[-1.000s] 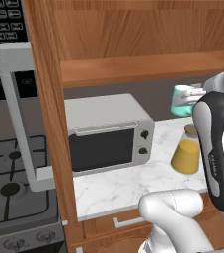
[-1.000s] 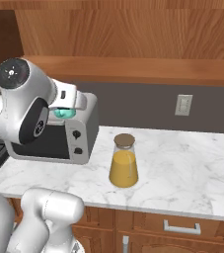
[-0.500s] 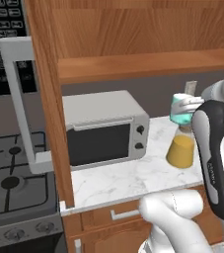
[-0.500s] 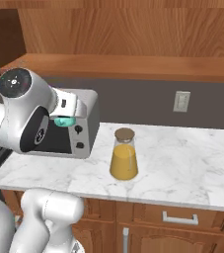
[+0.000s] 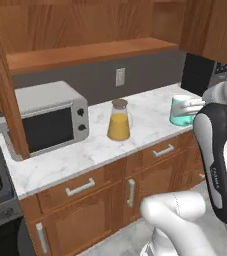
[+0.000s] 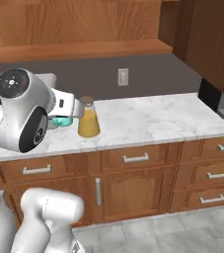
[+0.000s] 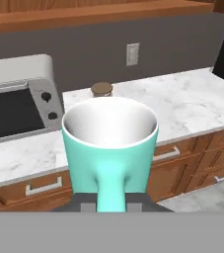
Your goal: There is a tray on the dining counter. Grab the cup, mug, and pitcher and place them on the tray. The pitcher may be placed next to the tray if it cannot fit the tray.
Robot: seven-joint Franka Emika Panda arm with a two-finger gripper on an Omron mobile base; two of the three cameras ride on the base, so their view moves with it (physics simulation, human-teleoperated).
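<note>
Beside microwave [image 5: 50, 120] on counter [image 5: 150, 115]: pitcher [image 5: 118, 120]; pincer [image 7: 111, 200] grips mug [image 7: 110, 148]

Kitchen: microwave [image 5: 50, 120], marble counter [image 5: 150, 112], cabinets [image 6: 148, 170]

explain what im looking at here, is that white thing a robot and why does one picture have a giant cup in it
Yes. The white jointed thing is a robot arm on a rolling base in a simulated kitchen. Two pictures come from cameras on the base, behind the arm on either side. The third comes from a camera on the hand, so the teal mug looks huge: the gripper is shut on its handle, right before the lens. In the left base view the mug is held in the air. On the marble counter stand a glass pitcher of orange liquid with a cork lid, and a grey microwave.
</note>
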